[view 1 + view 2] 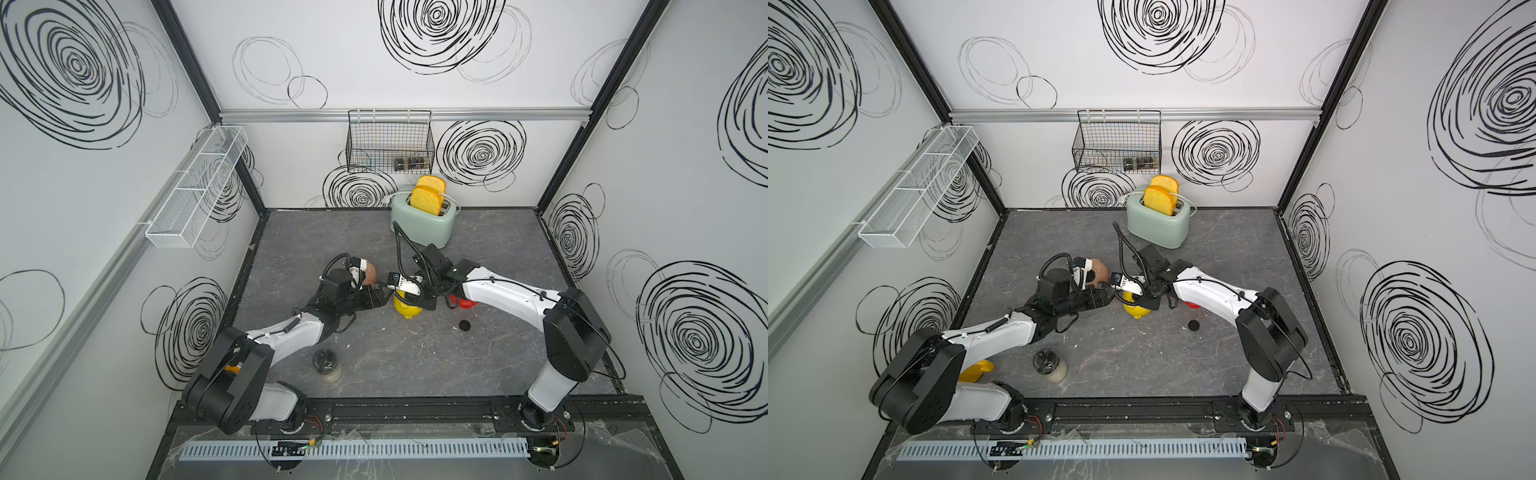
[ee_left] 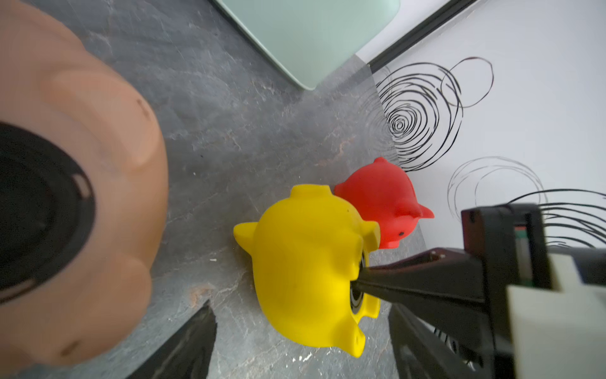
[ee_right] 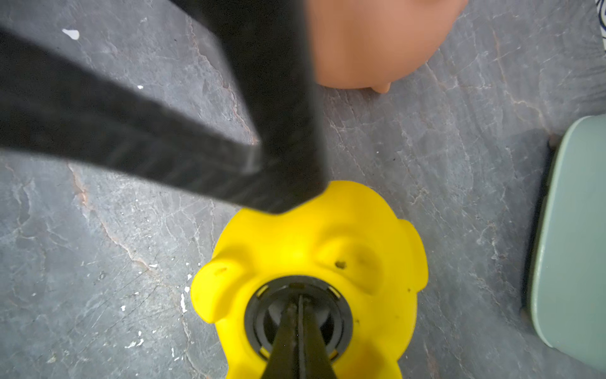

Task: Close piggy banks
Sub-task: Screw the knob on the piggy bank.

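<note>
Grey marbled worktop (image 1: 415, 365), scribble-print walls (image 1: 332, 50). Yellow piggy bank (image 1: 406, 308) lies tipped over at frame centre in both top views, with a black plug (image 3: 255, 315) seated in its belly hole. Right gripper (image 3: 299, 303) pressed together, tip inside that plug. Left gripper (image 1: 383, 297) spread, just left of the yellow one. Pink piggy bank (image 1: 370, 272) up-left. Red piggy bank (image 1: 467, 303) to the right, partly under the right arm (image 1: 498, 291). Loose black cap (image 1: 464, 325) lower right.

Robot lab booth, scribble-printed panel walls (image 1: 332, 50), aluminium rail (image 1: 403, 115), cable duct (image 1: 353, 449)
</note>
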Controlling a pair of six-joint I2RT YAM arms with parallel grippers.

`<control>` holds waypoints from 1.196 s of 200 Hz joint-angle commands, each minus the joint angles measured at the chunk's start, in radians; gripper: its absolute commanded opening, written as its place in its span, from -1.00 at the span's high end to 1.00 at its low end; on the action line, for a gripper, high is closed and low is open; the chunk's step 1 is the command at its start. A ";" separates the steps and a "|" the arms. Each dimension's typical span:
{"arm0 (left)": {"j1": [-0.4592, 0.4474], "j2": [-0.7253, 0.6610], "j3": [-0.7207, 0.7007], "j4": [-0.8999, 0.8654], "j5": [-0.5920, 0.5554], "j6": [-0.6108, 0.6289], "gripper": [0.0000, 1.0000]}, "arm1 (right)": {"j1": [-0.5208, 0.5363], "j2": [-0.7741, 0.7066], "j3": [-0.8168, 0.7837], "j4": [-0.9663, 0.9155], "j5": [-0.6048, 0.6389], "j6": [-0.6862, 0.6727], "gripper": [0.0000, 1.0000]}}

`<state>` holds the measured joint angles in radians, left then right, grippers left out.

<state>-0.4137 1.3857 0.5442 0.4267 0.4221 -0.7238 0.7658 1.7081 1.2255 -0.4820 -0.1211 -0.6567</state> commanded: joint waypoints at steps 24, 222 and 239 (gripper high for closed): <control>0.011 -0.003 0.046 0.062 0.006 -0.029 -0.73 | 0.001 0.028 -0.018 -0.060 -0.014 -0.027 1.00; 0.027 0.202 0.011 0.447 0.241 -0.188 -0.58 | -0.007 0.027 -0.014 -0.068 -0.038 -0.040 1.00; 0.027 0.213 0.002 0.460 0.247 -0.190 -0.60 | -0.007 0.025 -0.014 -0.067 -0.040 -0.040 1.00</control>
<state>-0.3916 1.5791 0.5671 0.7380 0.6128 -0.8654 0.7582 1.7092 1.2259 -0.4850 -0.1463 -0.6750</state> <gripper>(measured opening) 0.793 0.051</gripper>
